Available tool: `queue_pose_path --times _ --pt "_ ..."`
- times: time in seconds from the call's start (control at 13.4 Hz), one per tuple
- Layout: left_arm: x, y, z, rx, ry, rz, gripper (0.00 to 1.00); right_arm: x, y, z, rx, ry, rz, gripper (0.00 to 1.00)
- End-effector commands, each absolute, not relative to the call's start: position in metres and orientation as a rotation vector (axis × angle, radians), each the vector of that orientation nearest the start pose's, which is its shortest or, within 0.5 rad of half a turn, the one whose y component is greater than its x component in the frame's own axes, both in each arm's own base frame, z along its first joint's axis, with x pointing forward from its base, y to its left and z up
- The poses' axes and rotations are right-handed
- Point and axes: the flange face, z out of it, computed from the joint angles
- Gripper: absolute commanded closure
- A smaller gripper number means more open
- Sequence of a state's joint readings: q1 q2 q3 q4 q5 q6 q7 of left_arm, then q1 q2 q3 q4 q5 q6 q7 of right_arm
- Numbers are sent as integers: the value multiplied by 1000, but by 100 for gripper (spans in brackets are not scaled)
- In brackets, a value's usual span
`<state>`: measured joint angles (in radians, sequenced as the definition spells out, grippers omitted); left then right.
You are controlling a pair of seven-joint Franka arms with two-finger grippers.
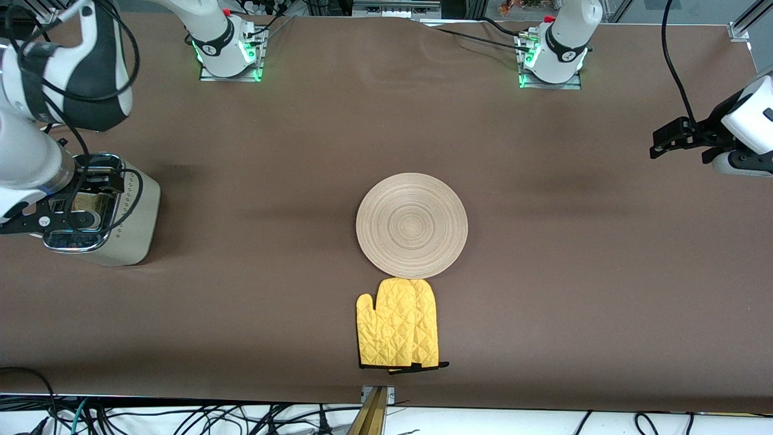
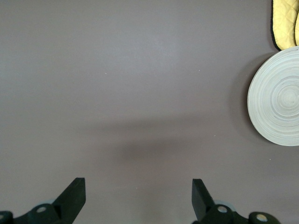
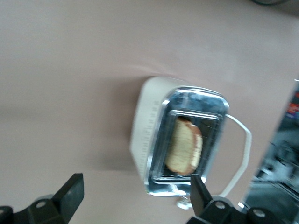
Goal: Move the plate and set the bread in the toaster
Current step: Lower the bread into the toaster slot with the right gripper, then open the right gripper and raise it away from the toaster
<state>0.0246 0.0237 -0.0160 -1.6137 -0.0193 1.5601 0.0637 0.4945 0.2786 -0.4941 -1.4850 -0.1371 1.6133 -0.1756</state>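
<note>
Toaster (image 1: pixel 115 223): chrome top mostly covered by right arm in front view; slot contents can't be read there. Right gripper (image 1: pixel 36 217) partly cut by frame edge. Right wrist view blurred; bread (image 3: pixel 184 147) sits in slot, lower part hidden, cord (image 3: pixel 243 154) only partly seen. Left gripper (image 1: pixel 679 139): arm cut by edge. In left wrist view plate (image 2: pixel 278 100) & mitt (image 2: pixel 286 21) cut off at edge, fingers (image 2: pixel 74 196) only tips shown.

The toaster (image 3: pixel 154 135) sits on the brown surface (image 3: pixel 60 93). The bread (image 3: pixel 185 147) is down in its shiny top slot. A white cord (image 3: pixel 243 154) loops beside it. The right tool (image 3: pixel 135 196) hangs above, fingers wide apart and holding nothing.
</note>
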Motion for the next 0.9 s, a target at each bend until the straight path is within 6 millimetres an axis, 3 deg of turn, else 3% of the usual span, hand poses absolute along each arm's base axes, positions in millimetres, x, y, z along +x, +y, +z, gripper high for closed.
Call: queue_pose_path --times 0.0,0.37,0.6,0.75,0.82 --pt "558 1 598 -3150 80 123 0 599 15 549 -3151 -328 243 0" --pt "558 1 598 -3150 80 123 0 572 42 570 -3111 -189 342 0" --pt "558 1 598 -3150 80 123 0 552 38 604 -3025 -177 249 0" --pt "558 1 598 -3150 80 123 0 523 41 602 -3012 -131 237 0" --pt "558 1 598 -3150 80 123 0 516 41 589 -3013 -109 211 0"
